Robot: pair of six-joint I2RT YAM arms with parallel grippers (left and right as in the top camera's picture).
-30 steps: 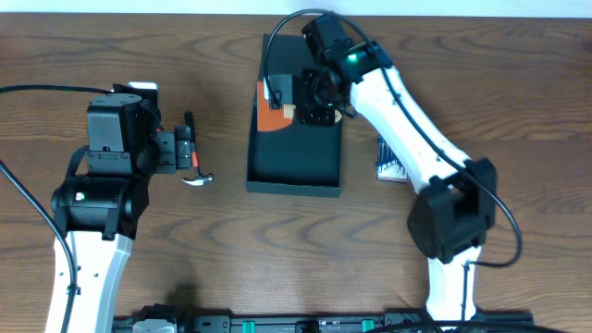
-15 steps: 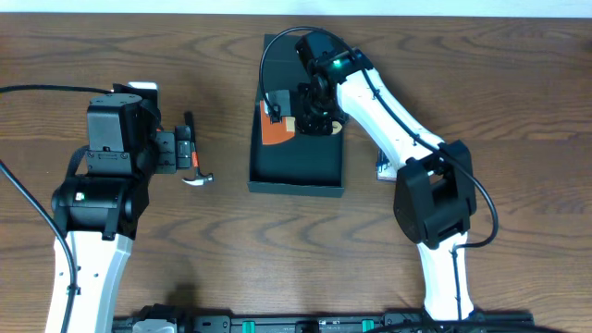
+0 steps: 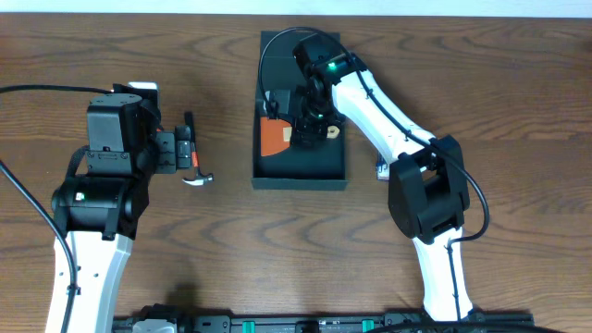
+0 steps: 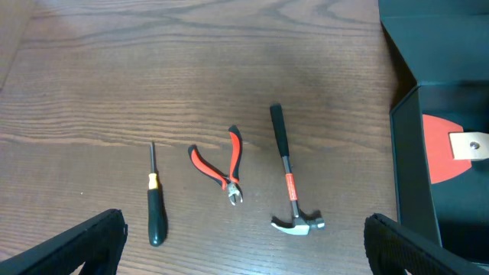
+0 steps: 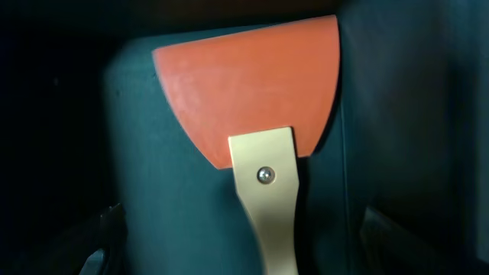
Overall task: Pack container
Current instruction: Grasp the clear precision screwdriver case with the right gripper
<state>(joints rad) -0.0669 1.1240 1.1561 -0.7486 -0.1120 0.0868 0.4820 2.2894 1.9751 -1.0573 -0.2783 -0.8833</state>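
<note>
The jaws of the left gripper (image 4: 244,229) stand wide apart with nothing between them, hanging over the hand tools on the left side of the table (image 3: 231,259). The jaws of the right gripper (image 5: 248,229) are also spread wide, one dim finger on each side of the scraper's handle, and neither visibly touches it. The brown wooden table carries everything. The container (image 3: 301,182), a dark teal rectangular box, sits at the far middle of the table with its long sides running near to far. It is open on top, and the right arm reaches down into it. Inside, against its left wall, lies the scraper (image 5: 252,84), with its orange blade flat on the floor and its pale handle fixed by one rivet. Left of the container, and apart from it, lies a hammer (image 4: 289,191) with its head toward the near edge. Left of that are the red-handled pliers (image 4: 221,164), then a black-handled screwdriver (image 4: 155,206).
</note>
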